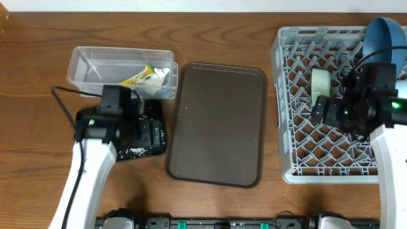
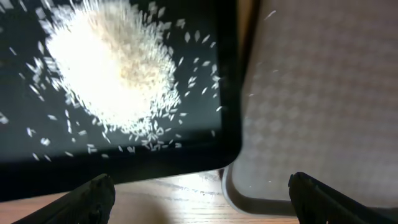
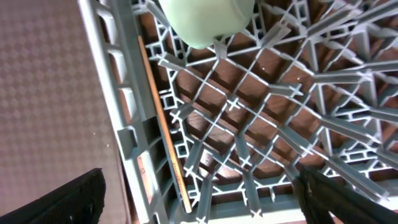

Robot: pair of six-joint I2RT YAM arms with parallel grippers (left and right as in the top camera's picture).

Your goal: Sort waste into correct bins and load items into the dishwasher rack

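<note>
A heap of white rice (image 2: 112, 68) lies in the black bin (image 1: 154, 144), and my open, empty left gripper (image 2: 200, 186) hangs over the bin's near corner. The clear tub (image 1: 89, 63) holds the orange and yellow-green wrapper (image 1: 141, 77) and a white tissue (image 1: 161, 74). In the grey dishwasher rack (image 1: 286, 172), a pale mint bowl (image 1: 323, 81) sits on the lattice. A dark blue bowl (image 1: 385, 38) stands at the rack's far right corner. A thin wooden stick (image 3: 163, 124) lies along the rack's left wall. My right gripper (image 3: 202, 186) is open above the rack with nothing in it.
A flat brown tray (image 1: 219, 124) lies between the bins and the rack, and its corner (image 2: 323, 93) shows beside the black bin (image 2: 205, 146). Loose rice grains are scattered inside the bin. Bare wood table lies along the front edge.
</note>
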